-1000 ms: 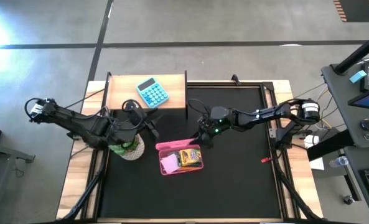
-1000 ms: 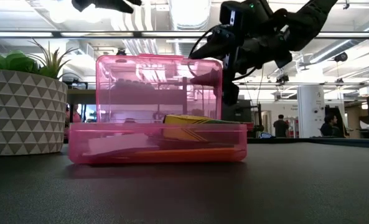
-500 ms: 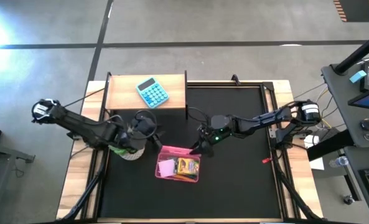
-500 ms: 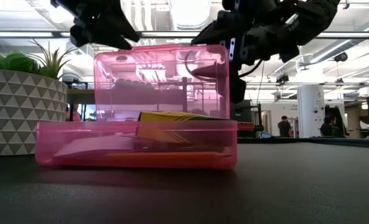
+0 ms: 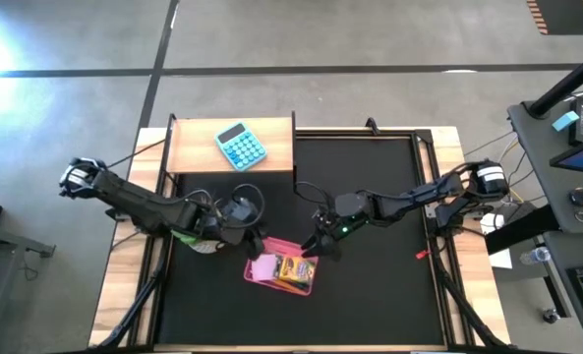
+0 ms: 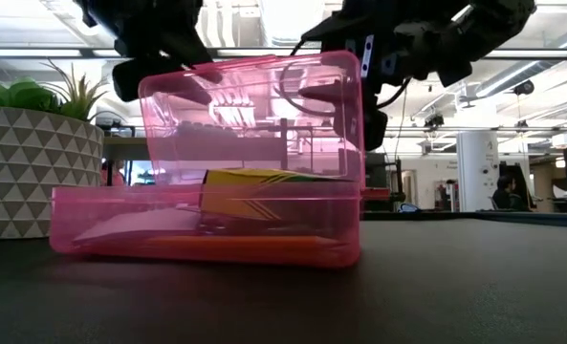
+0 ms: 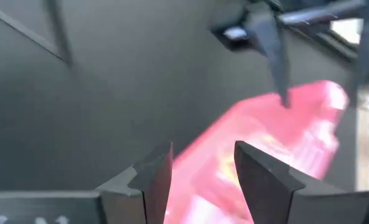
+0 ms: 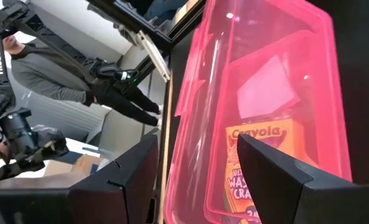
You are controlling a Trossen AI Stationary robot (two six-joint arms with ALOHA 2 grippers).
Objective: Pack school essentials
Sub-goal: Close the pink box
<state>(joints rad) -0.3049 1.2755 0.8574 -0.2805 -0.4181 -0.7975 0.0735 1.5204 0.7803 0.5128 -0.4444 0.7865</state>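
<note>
A: Entry. Translucent pink plastic pencil box (image 5: 281,268) sits lower centre of the high view on the black tabletop (image 5: 370,187). Contents visible: yellow crayon box (image 8: 256,163), pink square note pad (image 8: 267,92), orange pencil (image 6: 235,244) along the bottom.

B: Lid?

A: The hinged pink lid (image 6: 254,115) stands half raised, tilted over the base, not yet shut.

B: Grippers?

A: Left gripper (image 5: 244,235) is at the lid's left edge, fingers parted; contact is not resolvable. Right gripper (image 5: 320,239) is at the right end, fingers spread either side of the box wall, not clamped as far as visible.

B: Progress?

A: Judged late: packing looks done, closing the lid remains. Light-blue calculator (image 5: 241,147) and potted plant (image 6: 34,158) stay outside.
</note>
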